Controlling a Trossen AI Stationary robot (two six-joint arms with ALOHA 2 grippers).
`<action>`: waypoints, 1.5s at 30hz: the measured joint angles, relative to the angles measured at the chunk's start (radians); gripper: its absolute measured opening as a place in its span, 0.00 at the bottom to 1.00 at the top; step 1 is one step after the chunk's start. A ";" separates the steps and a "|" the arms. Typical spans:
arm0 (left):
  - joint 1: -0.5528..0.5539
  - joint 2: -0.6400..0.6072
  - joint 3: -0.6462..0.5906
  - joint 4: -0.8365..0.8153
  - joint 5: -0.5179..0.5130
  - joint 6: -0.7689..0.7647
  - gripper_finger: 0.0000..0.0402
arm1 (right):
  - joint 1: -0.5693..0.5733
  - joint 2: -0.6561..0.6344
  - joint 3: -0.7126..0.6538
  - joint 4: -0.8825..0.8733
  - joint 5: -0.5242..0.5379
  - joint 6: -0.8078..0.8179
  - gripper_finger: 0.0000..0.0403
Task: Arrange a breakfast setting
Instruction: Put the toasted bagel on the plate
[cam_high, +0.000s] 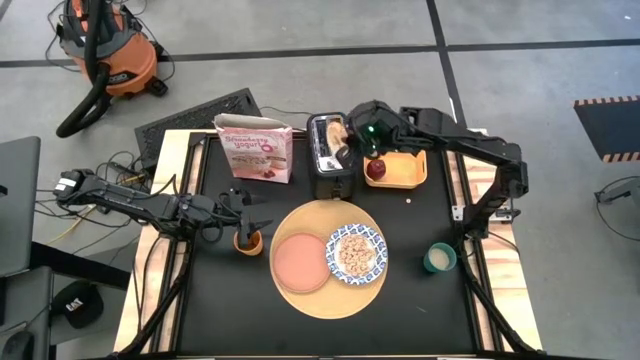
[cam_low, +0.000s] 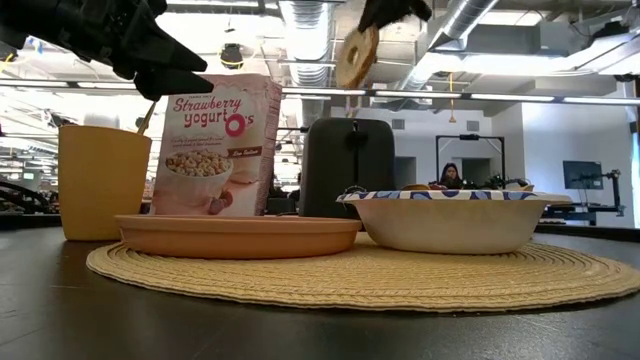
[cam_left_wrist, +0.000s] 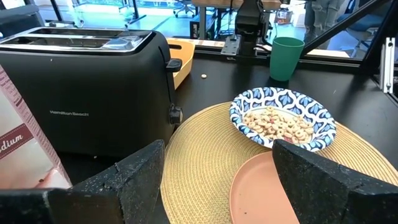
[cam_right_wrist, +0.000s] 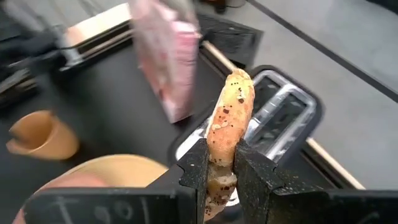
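Your black tabletop, frame centre: woven straw placemat carrying pink plate and patterned dish of cereal. Upper centre: right tool pinching toasted bread above the toaster. Left tool spread wide over an orange cup. Grey floor, a shop vacuum upper left.

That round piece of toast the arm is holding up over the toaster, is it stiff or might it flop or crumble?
The round toasted bread probably is stiff: it hangs below the right gripper, pinched only at its upper edge, without sagging. It looks light, hanging high in the low view. Its speckled crust may shed crumbs if squeezed harder.
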 joint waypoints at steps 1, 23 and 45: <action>0.000 0.000 0.000 -0.001 0.000 0.000 0.70 | 0.017 -0.007 -0.002 -0.001 -0.003 0.000 0.23; 0.000 0.000 0.000 -0.001 0.000 -0.008 0.70 | 0.263 -0.068 -0.671 0.782 -0.366 0.003 0.23; 0.000 0.000 0.000 0.004 -0.010 -0.003 0.70 | 0.282 0.234 -0.824 1.260 -0.575 0.123 0.23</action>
